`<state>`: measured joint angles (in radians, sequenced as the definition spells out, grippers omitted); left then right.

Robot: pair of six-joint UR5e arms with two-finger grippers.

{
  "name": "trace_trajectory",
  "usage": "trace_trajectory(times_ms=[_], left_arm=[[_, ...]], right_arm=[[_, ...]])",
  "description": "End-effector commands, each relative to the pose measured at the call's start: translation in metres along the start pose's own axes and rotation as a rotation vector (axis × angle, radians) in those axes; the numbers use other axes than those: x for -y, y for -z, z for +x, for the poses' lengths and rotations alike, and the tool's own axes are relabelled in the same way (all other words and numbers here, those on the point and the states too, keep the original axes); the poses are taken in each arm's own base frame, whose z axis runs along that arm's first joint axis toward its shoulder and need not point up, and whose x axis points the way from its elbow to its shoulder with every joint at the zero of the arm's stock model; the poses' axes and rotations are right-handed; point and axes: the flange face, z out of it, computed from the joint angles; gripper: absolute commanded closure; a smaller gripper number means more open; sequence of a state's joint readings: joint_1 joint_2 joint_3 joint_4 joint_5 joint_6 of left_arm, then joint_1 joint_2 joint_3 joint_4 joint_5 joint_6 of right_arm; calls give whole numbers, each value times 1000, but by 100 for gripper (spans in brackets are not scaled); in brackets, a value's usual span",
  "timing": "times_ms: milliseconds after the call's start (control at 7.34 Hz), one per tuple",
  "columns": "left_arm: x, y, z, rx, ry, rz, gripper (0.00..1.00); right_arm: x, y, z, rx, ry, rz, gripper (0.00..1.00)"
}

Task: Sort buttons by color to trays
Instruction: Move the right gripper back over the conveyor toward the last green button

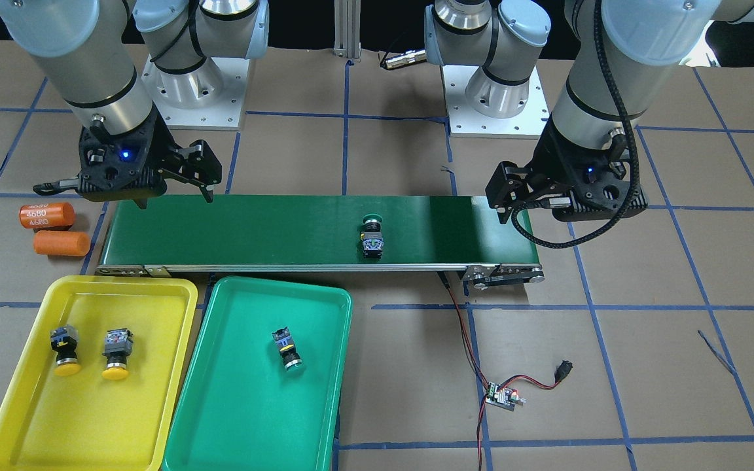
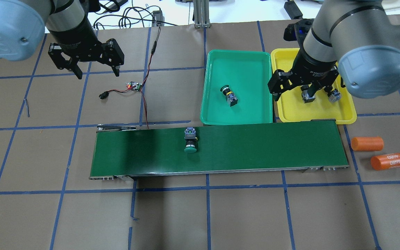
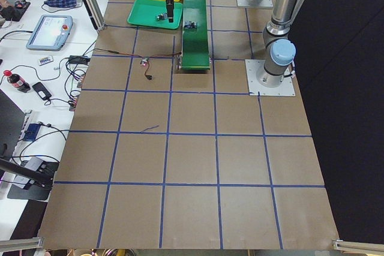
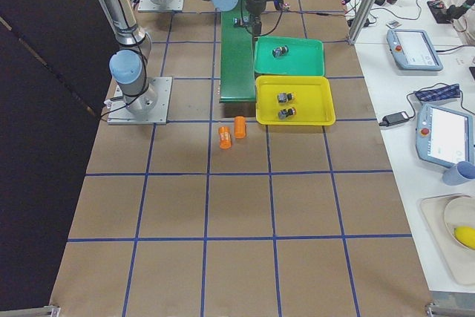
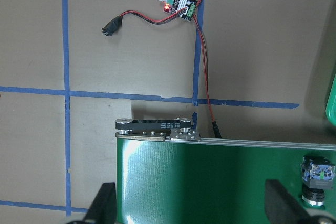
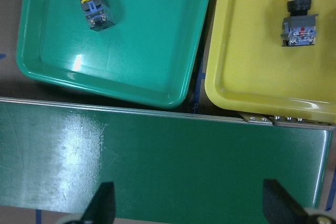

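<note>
Last green button [image 2: 190, 140] is parked midway on the belt [image 2: 255, 146], cap pointed at 6 o'clock, roughly 4 o'clock from the left gripper [image 2: 98, 74], reckoned the nearer one. It and the right gripper [image 2: 306, 91] are spread open, empty.

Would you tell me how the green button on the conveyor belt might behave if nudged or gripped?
The green button looks rigid and small, so probably light. Its round cap may make it swivel when nudged; the blocky body should stop rolling.
</note>
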<state>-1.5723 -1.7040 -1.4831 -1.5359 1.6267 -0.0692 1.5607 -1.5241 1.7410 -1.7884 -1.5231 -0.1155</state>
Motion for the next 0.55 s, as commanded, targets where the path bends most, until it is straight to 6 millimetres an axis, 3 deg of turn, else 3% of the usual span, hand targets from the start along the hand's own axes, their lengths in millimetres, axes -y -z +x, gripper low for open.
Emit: trace_trajectory(times_ms=[0, 136, 409], left_arm=[[1, 1, 0, -1, 0, 4, 0], [1, 1, 0, -1, 0, 4, 0], [0, 0, 0, -1, 0, 1, 0]], right_arm=[[8, -13, 3, -1, -7, 6, 0], [7, -18, 9, 12, -20, -38, 0], [0, -17, 4, 13, -18, -59, 0]])
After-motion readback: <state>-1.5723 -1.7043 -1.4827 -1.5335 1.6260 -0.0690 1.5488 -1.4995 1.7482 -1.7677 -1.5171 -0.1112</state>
